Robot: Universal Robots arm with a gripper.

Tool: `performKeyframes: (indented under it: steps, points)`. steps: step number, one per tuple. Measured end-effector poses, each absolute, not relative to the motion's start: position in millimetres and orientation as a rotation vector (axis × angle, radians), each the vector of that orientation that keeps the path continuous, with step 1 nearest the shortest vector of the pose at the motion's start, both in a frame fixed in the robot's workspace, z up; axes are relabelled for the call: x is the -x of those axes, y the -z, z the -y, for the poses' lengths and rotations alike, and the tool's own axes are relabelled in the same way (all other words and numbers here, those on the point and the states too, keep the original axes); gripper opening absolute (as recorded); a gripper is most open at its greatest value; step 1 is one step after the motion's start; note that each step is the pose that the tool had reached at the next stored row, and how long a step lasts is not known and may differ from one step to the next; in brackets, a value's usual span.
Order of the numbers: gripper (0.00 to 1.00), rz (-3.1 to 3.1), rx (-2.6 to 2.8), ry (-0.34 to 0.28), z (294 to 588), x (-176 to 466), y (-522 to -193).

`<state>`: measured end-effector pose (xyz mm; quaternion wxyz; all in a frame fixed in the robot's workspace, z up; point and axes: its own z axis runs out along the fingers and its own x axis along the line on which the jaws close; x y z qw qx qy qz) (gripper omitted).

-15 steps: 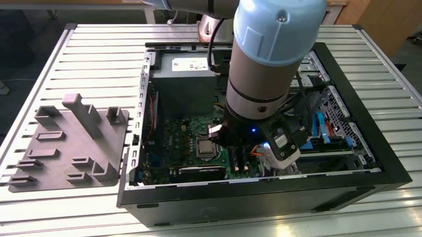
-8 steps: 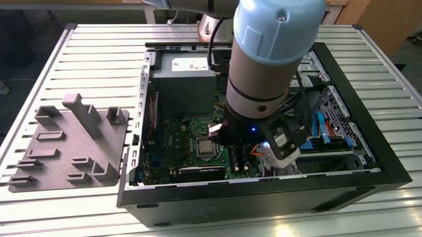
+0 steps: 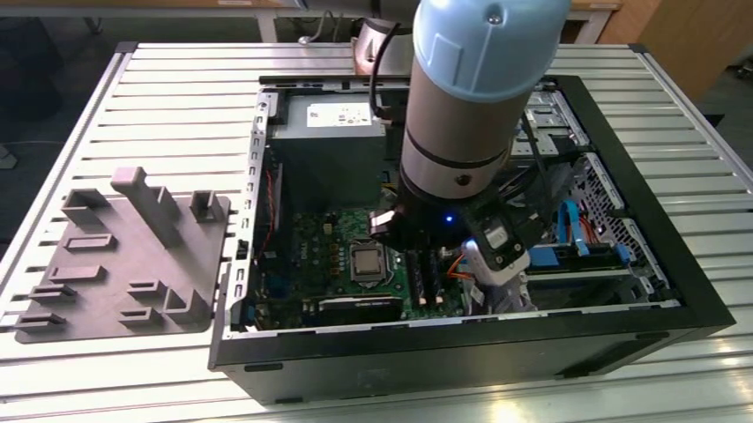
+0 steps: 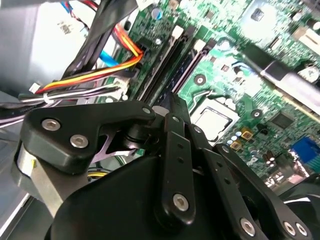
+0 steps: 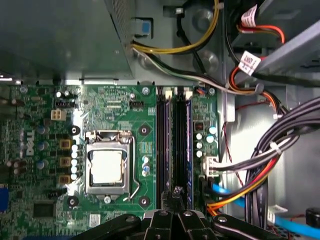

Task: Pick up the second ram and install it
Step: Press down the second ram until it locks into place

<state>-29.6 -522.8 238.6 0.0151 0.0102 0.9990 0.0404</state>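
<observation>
Second ram (image 5: 189, 145) seems to stand on edge near the motherboard's (image 5: 125, 100) cable-side edge, in the memory slots (image 5: 163, 150). The gripper (image 5: 176, 191), its claw pressed together, sits over the slots' end. Pressing should be straight down and even, so both latches (image 5: 167, 92) close.

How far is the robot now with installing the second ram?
Looks done: a blue ram stick stands in the memory slots beside the processor. In hand: the gripper sits low over those slots, at their end. Left: I cannot tell whether this stick is the second ram or whether it is fully seated.
</observation>
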Motion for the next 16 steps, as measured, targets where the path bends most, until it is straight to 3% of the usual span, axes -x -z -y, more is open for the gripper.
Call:
performKeyframes:
  steps: [16]
  points:
    - [0.11, -3.109, -0.032, -0.126, 509, 30, -238]
